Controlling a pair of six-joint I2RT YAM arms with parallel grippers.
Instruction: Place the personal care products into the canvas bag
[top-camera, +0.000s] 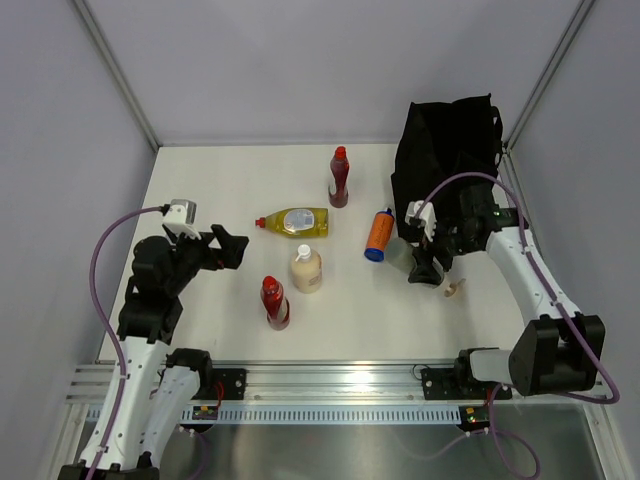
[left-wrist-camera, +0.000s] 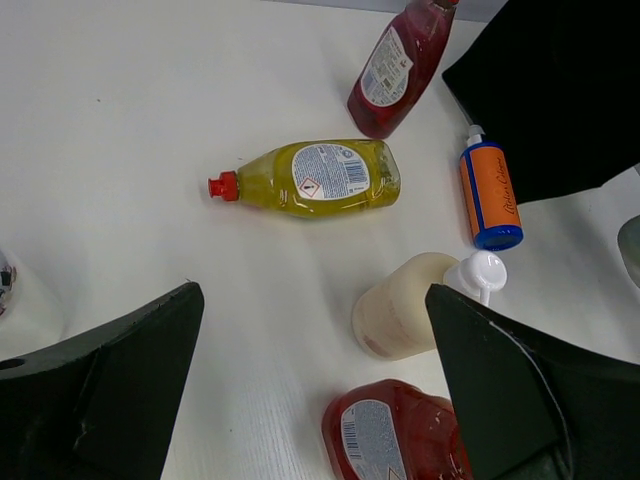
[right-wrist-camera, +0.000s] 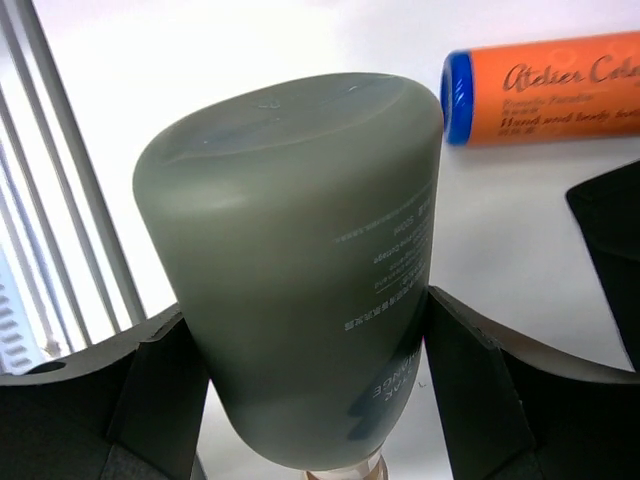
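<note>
We find the grey-green pump bottle (right-wrist-camera: 300, 250) at the right of the table (top-camera: 200, 180), just near of the canvas bag (top-camera: 445, 150). The right gripper (top-camera: 424, 265) clamps it across the body; in the wrist view both fingers (right-wrist-camera: 150, 400) press its flanks, and its flat base faces the camera.

We judge it light, stiff-walled plastic with a smooth, rather slippery skin. The broad body is the sound place to take hold, since the pump head (top-camera: 452, 290) is thin and could twist or snap; a firm squeeze seems wise, or the bottle may pivot between the pads. Whether it rests on the table or hangs just clear of it, we cannot quite tell from above. The bag is soft-sided and may sag as a bottle goes in.

The right arm reaches far and inward from its base, elbow bent, wrist turned down beside the bag's near wall.

Just left of the bottle lies the orange bottle (top-camera: 378, 234). Further left are the cream bottle (top-camera: 306, 268), the yellow bottle (top-camera: 293, 221) on its side, one dark red bottle (top-camera: 339, 178) upright at the far side and another (top-camera: 275, 303) near. The left gripper (top-camera: 228, 248) hovers at the table's left with jaws spread wide, holding nothing; its arm is folded, the wrist aimed toward the bottles.
</note>
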